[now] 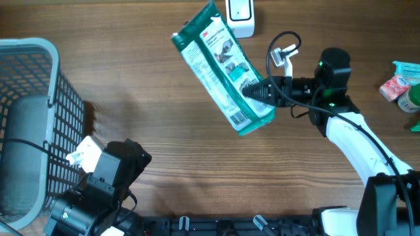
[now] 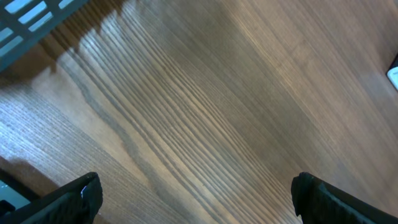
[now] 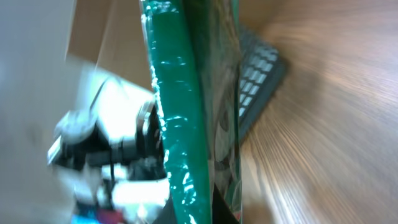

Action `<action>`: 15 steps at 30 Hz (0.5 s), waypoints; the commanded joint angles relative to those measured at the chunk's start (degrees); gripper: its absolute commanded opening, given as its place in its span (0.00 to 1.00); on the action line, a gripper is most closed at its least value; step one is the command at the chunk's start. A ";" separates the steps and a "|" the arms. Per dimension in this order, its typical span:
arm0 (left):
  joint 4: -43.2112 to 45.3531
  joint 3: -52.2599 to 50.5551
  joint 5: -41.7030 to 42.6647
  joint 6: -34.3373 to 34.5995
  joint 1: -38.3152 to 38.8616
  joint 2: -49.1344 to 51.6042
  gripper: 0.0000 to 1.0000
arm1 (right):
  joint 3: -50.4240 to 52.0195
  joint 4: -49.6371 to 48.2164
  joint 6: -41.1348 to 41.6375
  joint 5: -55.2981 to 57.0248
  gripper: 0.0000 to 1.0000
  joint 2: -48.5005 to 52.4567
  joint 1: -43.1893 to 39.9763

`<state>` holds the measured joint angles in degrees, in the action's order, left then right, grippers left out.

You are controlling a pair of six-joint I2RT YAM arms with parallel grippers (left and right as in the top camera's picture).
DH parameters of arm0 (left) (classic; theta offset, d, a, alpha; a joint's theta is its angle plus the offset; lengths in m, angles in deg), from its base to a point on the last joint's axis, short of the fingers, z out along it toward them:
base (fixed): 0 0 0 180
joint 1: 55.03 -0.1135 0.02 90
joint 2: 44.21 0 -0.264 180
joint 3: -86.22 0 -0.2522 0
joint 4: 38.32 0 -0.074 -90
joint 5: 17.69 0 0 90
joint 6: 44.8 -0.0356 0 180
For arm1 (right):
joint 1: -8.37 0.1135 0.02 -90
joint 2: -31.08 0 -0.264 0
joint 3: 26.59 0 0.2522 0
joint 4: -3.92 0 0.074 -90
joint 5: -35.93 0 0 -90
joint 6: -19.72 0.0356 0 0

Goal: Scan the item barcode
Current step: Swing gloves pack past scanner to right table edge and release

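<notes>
The item is a green and white plastic package (image 1: 222, 65) with a barcode near its lower end (image 1: 240, 118). It hangs tilted above the table in the overhead view, its top end close to a white scanner (image 1: 240, 16) at the back edge. My right gripper (image 1: 257, 92) is shut on the package's right edge. From the right wrist the package (image 3: 186, 118) shows edge-on as a green strip running up the frame. My left gripper (image 2: 198, 198) is open over bare wood, its two dark fingertips (image 2: 84, 196) far apart, nothing between them.
A grey plastic basket (image 1: 33, 124) stands at the left edge of the table, beside the left arm. A pink and teal packet (image 1: 396, 84) and other small items lie at the far right. A dark keyboard-like object (image 3: 256, 74) shows behind the package in the right wrist view.
</notes>
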<state>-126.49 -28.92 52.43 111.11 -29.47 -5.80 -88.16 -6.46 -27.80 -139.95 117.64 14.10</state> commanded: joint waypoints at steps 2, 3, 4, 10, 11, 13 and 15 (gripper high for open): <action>-0.02 0.22 -1.18 0.76 0.37 -0.22 1.00 | -0.35 -8.00 -18.73 -1.92 0.05 -0.94 0.68; -0.02 0.24 -1.18 0.76 0.37 -0.22 1.00 | -0.35 -8.11 -23.82 3.28 0.05 -0.94 1.31; -0.02 0.24 -1.18 0.76 0.37 -0.22 1.00 | -0.35 -8.00 -27.82 9.46 0.05 -0.94 1.75; -0.02 0.24 -1.18 0.76 0.37 -0.22 1.00 | -0.94 -8.17 -51.52 38.40 0.05 -0.90 9.11; -0.02 0.24 -1.18 0.76 0.37 -0.22 1.00 | -0.94 -8.17 -55.10 45.48 0.05 -0.90 11.06; -0.02 0.24 -1.18 0.76 0.37 -0.22 1.00 | -0.94 -8.15 -63.87 56.11 0.04 -0.68 13.64; -0.02 0.24 -1.18 0.76 0.37 -0.22 1.00 | -1.60 -8.17 -70.93 62.47 0.05 0.28 13.90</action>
<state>-126.52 -28.92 52.43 111.14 -29.47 -5.82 -88.12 -14.33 -86.66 -90.36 117.49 27.83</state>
